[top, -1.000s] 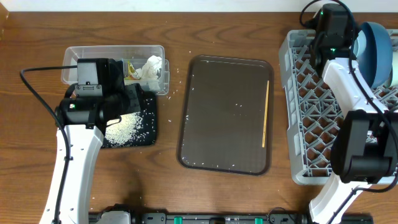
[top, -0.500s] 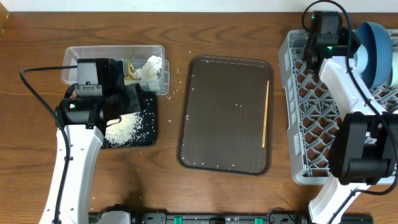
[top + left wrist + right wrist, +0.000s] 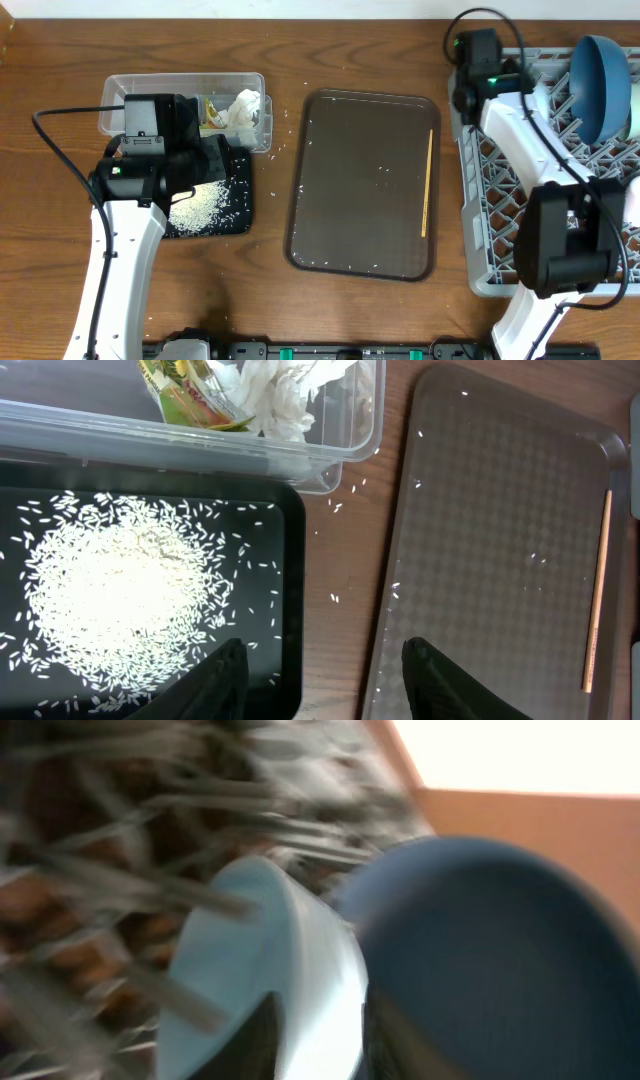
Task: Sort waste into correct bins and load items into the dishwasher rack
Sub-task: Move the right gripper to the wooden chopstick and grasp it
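Well apart from the right hand point(image 3: 472, 70), whose closure cannot be told through blur, the chopstick point(image 3: 428, 182) is seen on the brown serving tray point(image 3: 350, 150); rack loading is judged underway, and a fine pinch is needed next.

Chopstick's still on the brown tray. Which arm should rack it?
Probably right. The chopstick lies at the brown tray's right edge beside the rack, where the right gripper is; the left gripper hangs at the black tray, farther off.
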`<state>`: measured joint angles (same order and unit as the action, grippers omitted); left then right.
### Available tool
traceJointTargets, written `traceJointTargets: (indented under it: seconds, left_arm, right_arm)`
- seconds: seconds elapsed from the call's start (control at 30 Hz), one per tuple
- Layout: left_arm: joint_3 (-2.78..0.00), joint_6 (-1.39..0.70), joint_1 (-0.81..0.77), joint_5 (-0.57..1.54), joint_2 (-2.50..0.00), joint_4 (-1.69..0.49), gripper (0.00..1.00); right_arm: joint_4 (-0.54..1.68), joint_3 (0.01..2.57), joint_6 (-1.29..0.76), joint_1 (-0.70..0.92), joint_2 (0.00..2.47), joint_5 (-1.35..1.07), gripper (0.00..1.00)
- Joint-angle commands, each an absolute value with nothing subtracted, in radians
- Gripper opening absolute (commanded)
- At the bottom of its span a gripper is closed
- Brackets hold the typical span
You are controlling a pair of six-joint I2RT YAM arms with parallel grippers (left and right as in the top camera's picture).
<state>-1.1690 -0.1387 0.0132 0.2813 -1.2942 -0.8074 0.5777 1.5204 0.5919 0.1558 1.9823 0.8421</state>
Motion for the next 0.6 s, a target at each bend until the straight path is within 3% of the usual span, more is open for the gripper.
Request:
traceJointTargets:
  seconds: [0.0, 0.3, 0.57]
  left_arm:
    - [-1.174, -0.144, 0.017, 0.275, -1.289, -0.811, 0.52]
    - [-1.174, -0.144, 0.018, 0.275, -1.289, -0.812, 0.52]
    - [-1.174, -0.144, 0.018, 0.275, -1.289, -0.812, 0.52]
  right_arm:
    - [0.606, 1.508, 0.501, 0.178, 1.998, 0.772, 0.38]
    - [0.620, 1.509, 0.463, 0.176, 1.986, 0.784, 0.40]
    - [0.605, 1.512, 0.361, 0.176, 1.894, 0.578, 0.53]
